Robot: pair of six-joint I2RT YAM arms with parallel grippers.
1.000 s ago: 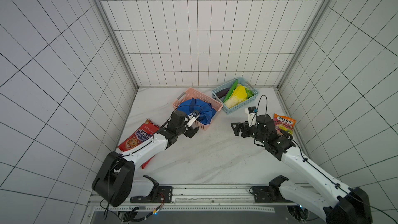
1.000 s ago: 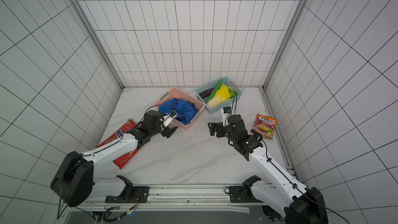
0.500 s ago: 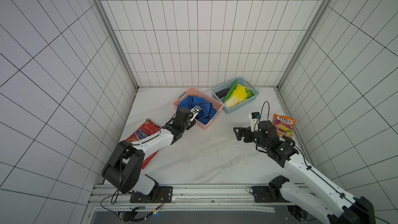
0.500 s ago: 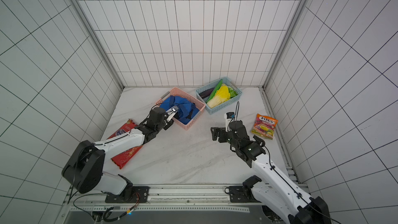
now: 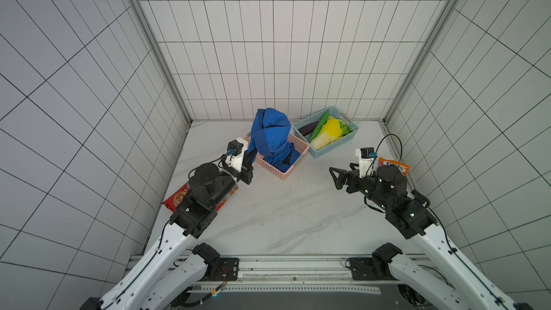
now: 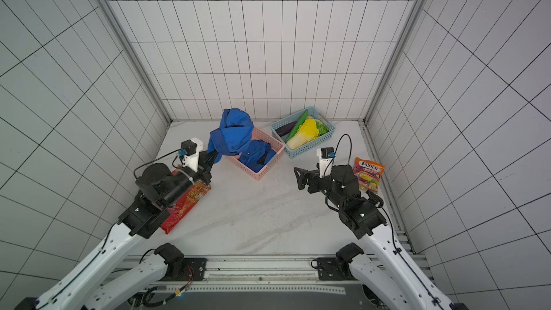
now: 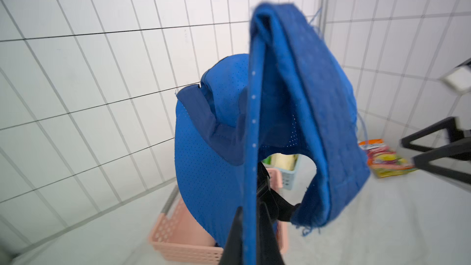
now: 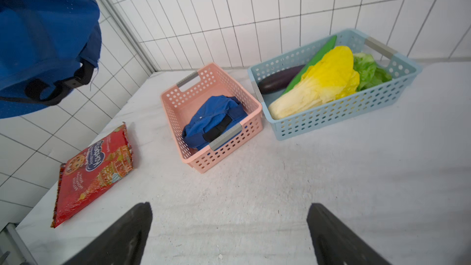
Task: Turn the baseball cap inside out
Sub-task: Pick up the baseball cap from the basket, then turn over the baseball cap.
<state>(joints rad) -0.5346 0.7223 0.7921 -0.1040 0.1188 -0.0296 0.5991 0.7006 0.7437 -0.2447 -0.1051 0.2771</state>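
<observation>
A blue baseball cap (image 5: 269,135) (image 6: 231,132) hangs in the air above the pink basket (image 5: 280,172) (image 6: 257,172). My left gripper (image 5: 250,158) (image 6: 212,156) (image 7: 251,215) is shut on a thin edge of the cap, and the crumpled crown with its black strap dangles past the jaws in the left wrist view. The right wrist view shows the cap (image 8: 43,34) high at one side. My right gripper (image 5: 335,178) (image 6: 298,178) (image 8: 229,212) is open over bare table at the right, holding nothing and well apart from the cap.
A second blue cap (image 8: 214,118) (image 6: 256,152) lies in the pink basket (image 8: 178,128). Behind it stands a blue basket (image 5: 334,148) (image 8: 339,115) of vegetables. A red snack bag (image 6: 185,204) (image 8: 94,172) lies under the left arm, a candy bag (image 6: 368,172) by the right wall.
My left gripper reached into the pink basket, shut on the cap and lifted it up out of the basket. The right arm shifted slightly and stayed open.
</observation>
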